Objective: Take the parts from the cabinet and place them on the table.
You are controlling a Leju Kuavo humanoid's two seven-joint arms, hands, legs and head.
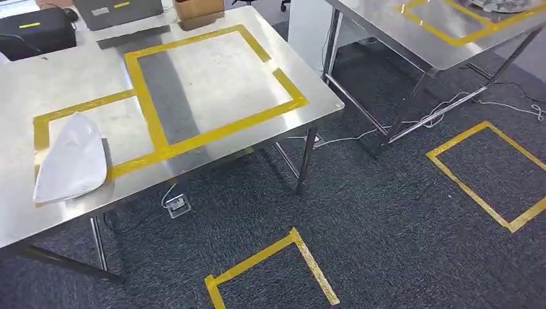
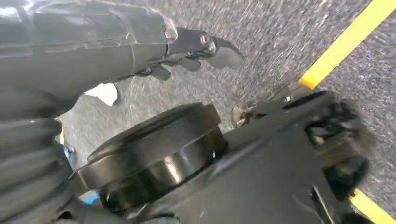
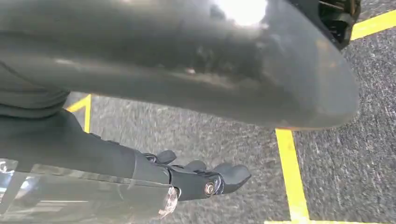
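Head view: stainless steel bench (image 1: 212,84) with yellow tape rectangles marked on its top; a white, soft-looking bagged part (image 1: 71,159) lies inside the smaller taped rectangle near the bench's front edge. Whether it is one of the task's parts I can only presume. No cabinet is visible. Dark grey carpet floor (image 1: 386,219) carries more yellow tape squares, and a second steel bench (image 1: 444,26) stands beyond.

Left hand (image 2: 196,51): hanging over the carpet. Fingers (image 2: 226,55) loosely apart, slightly curled, holding nothing; nothing lies near them but carpet and a yellow tape line (image 2: 345,46) well beyond the fingertips.

Right hand (image 3: 196,179): also hanging over the carpet. Fingers (image 3: 233,173) extended, apart, nothing between them. A yellow tape strip (image 3: 290,172) runs on the floor just past the fingertips.

Both wrist pictures are blurred, which suggests the body is walking or turning.

Judgement on step: between carries. One part appears set down on the bench, both hands free, so the fetch leg seems in hand: going to the cabinet for another part.

Next move calls for: turning until the cabinet comes into sight, stepping to a stance square to it, then raising an arm from its hanging pose with the fingers spread wide enough for a part. Soft bagged parts would likely deform, so a broad grip would be wanted.
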